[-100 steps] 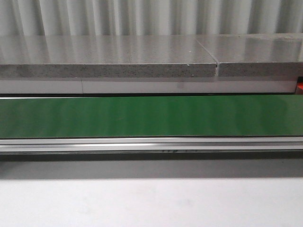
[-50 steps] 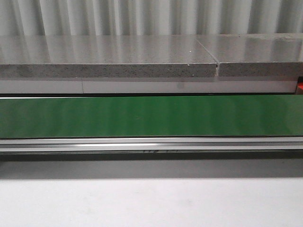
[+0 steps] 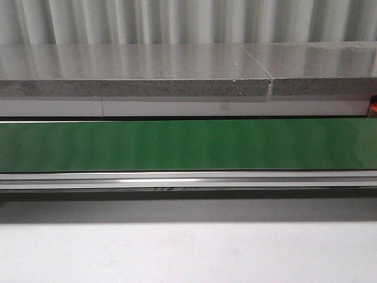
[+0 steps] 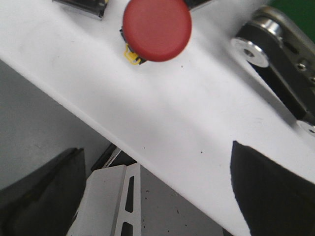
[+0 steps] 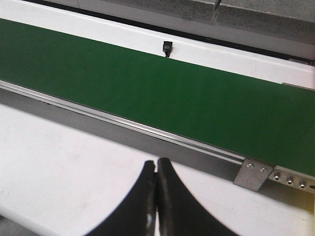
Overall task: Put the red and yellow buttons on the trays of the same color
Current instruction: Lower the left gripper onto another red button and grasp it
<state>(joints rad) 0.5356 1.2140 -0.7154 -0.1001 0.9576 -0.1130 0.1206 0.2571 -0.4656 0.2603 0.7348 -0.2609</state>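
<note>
A round red button (image 4: 156, 29) with a black body and a small yellow tab sits on the white table (image 4: 197, 123) in the left wrist view. My left gripper (image 4: 157, 196) is open, its two dark fingers (image 4: 39, 196) spread wide near the table's edge, short of the button and holding nothing. My right gripper (image 5: 156, 164) is shut and empty over the white table (image 5: 59, 162), just in front of the green belt (image 5: 147, 83). The yellow button is out of view, but edges of a red and a yellow tray show at the right. Neither gripper shows in the front view.
A green conveyor belt (image 3: 188, 144) with an aluminium rail (image 3: 188, 180) runs across, with a grey stone slab (image 3: 135, 71) behind it. The belt's end roller (image 4: 251, 49) lies near the red button. A metal bracket (image 5: 252, 174) and a black sensor (image 5: 167, 48) flank the belt.
In the front view a small dark mark below the rail has slid to the left. Nothing else there differs.
</note>
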